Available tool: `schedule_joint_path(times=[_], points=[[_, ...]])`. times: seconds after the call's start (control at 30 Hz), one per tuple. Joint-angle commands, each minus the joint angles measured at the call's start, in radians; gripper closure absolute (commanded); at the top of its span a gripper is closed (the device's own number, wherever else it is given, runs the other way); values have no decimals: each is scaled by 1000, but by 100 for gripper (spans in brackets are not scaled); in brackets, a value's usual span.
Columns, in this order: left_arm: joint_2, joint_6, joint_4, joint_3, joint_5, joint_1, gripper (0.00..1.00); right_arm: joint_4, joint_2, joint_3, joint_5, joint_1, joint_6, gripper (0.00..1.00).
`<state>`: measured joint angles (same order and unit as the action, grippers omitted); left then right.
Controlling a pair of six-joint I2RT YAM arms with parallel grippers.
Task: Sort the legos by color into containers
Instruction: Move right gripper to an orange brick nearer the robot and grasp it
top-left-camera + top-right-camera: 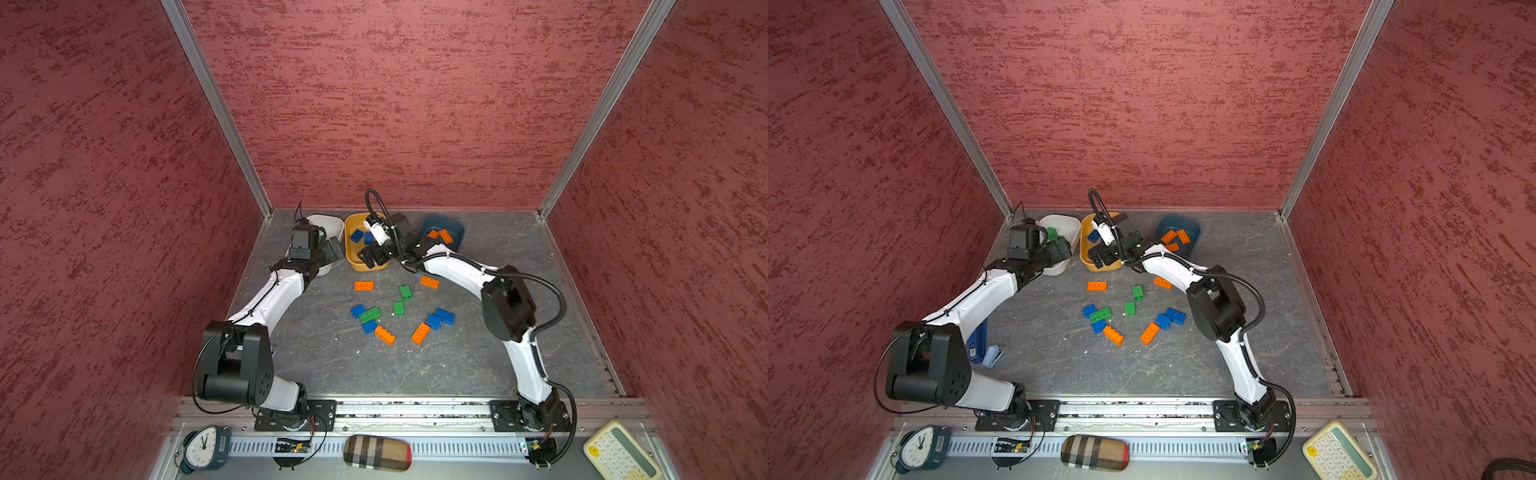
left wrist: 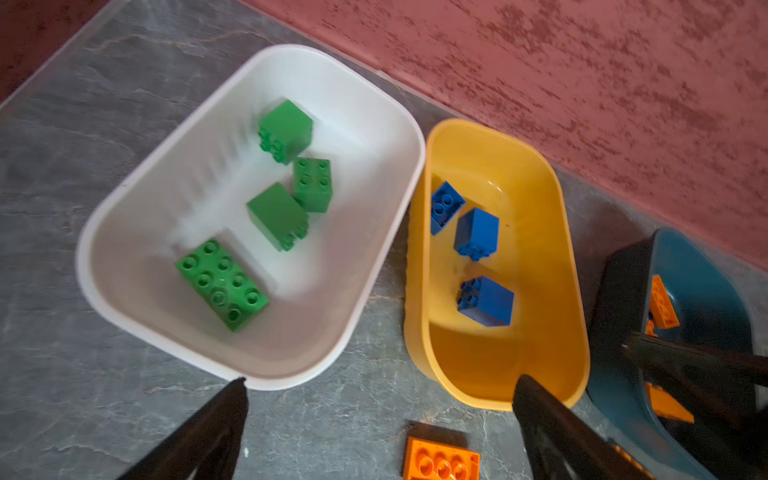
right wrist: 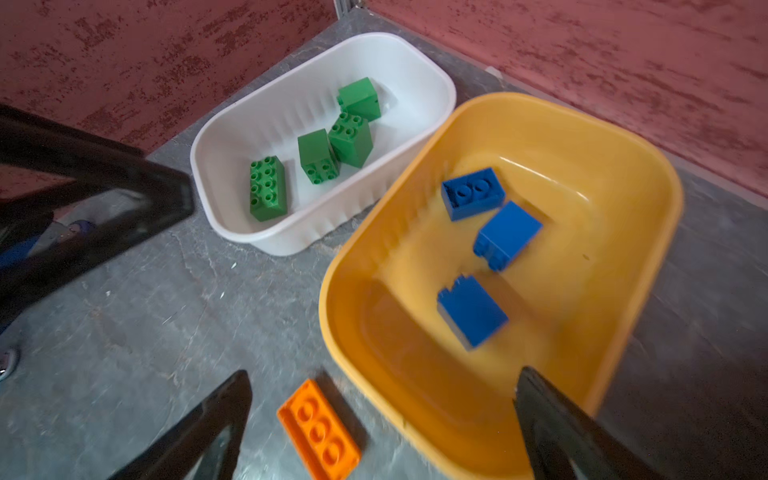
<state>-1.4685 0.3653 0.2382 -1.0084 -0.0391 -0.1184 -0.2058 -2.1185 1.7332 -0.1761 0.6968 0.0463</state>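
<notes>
While both grippers hold their tapered black jaws spread wide with nothing between them, we find the left gripper [image 2: 380,380] at the near rim of the white tub [image 2: 124,257] and the right gripper [image 3: 384,372] at the near edge of the yellow-orange tub [image 3: 623,232]. In both top views these glossy, round-cornered plastic tubs sit in a row at mid-frame, against the foot of the rough red wall [image 1: 395,104]: white on the left, yellow-orange in the middle, teal tub [image 1: 455,232] on the right. We see faint ribs on the white tub's walls. It holds an oblong eight-stud green brick [image 2: 222,284] and three square green bricks [image 2: 286,131]. Three square blue bricks [image 2: 484,301] lie in the yellow-orange tub, two on their sides. Orange bricks [image 1: 440,235] lie in the teal tub. Just below centre in a top view, loose bricks [image 1: 370,315] of all three colours lie scattered on the grey, veined, stone-look table [image 1: 457,365], among them an upturned orange brick.
</notes>
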Motion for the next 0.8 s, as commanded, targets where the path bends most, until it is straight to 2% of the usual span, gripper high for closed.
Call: schedule_joint_path(times=[0.0, 0.1, 0.13, 0.2, 0.27, 0.37, 0.47, 0.63, 0.77], points=[[-24, -30, 25, -26, -51, -41, 0, 217, 153, -189, 80, -1, 144, 1], [-31, -28, 21, -21, -56, -64, 1, 307, 274, -380, 128, -2, 257, 1], [-32, -34, 19, -16, -64, -76, 0, 344, 314, -453, 107, -3, 262, 1], [-29, -59, 17, -13, -116, -107, 0, 365, 370, -559, 30, -2, 199, 1], [-23, -79, 18, -11, -174, -133, 1, 307, 413, -627, -37, 3, 109, 10], [-8, -82, -4, -1, -198, -141, 1, 150, 460, -675, -53, 37, 12, 18], [20, -71, -38, 26, -196, -141, 0, -12, 488, -712, 7, 111, -40, 19], [61, -67, -93, 91, -160, -140, 0, -44, 484, -758, 35, 248, -16, 21], [93, -42, -80, 122, -191, -137, 1, -13, 447, -761, 35, 319, -24, 21]])
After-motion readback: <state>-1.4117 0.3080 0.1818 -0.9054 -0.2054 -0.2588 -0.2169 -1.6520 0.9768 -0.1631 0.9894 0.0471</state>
